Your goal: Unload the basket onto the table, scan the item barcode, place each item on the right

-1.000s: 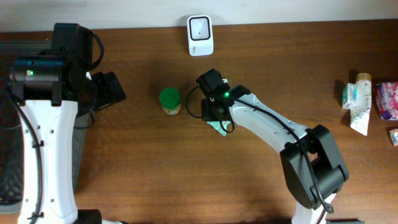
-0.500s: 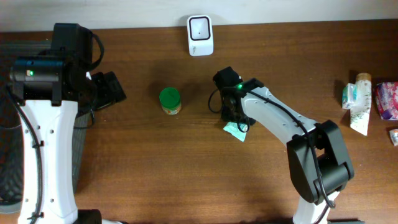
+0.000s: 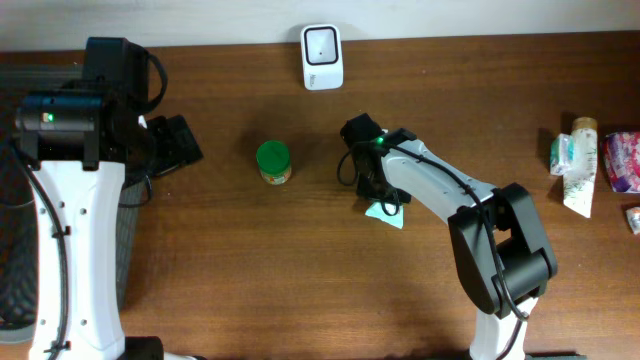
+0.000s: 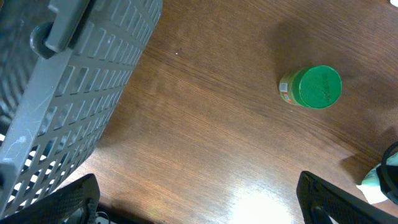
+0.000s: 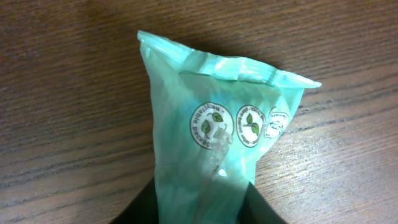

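Observation:
My right gripper (image 3: 376,196) (image 5: 202,202) is shut on one end of a pale green plastic packet (image 3: 386,212) (image 5: 217,118). The packet fans out from the dark fingers over the wooden table (image 3: 250,260) and shows round leaf logos; no barcode shows on it. The white scanner (image 3: 322,56) stands at the table's back edge, well beyond the packet. My left gripper (image 3: 178,145) (image 4: 202,208) hangs wide open at the left with nothing between its fingers.
A green-lidded jar (image 3: 273,162) (image 4: 314,88) stands left of the right gripper. A grey slatted basket (image 4: 62,93) sits at the far left. A tube (image 3: 579,168) and a pink packet (image 3: 622,160) lie at the right edge.
My right gripper has carried the green packet to the right, away from the jar, and its jaws have narrowed on it. The left arm has not moved.

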Action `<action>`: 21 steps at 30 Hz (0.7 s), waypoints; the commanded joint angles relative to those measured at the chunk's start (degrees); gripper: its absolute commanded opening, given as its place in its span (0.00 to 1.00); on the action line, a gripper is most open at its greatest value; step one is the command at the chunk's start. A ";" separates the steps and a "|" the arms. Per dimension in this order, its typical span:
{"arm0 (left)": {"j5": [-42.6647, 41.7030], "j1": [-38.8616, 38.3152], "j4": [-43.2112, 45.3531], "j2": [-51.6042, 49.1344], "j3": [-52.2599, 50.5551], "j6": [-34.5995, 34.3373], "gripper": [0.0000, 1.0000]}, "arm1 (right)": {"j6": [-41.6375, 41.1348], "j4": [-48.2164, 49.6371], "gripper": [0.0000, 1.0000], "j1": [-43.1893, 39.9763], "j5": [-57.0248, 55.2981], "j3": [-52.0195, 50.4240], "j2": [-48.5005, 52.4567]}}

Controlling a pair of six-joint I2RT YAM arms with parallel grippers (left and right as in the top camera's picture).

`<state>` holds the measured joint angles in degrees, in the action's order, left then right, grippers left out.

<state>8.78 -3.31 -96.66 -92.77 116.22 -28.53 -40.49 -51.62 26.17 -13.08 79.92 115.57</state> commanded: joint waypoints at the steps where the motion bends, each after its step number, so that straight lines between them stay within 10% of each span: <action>1: 0.00 0.22 -0.04 0.92 0.61 -0.72 0.99 | 1.73 -0.24 0.21 -0.04 3.85 1.14 -0.55; 8: 0.00 0.22 -0.04 0.92 0.61 -0.72 0.99 | 21.22 3.69 0.19 -0.46 38.12 6.01 -4.83; 21: 0.00 0.22 -0.04 0.92 0.61 -0.70 0.99 | 18.97 19.56 0.29 -5.22 52.96 -6.78 -1.03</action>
<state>8.78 -3.31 -96.66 -92.77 116.22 -28.53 -20.97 -32.53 22.72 38.79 75.48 113.91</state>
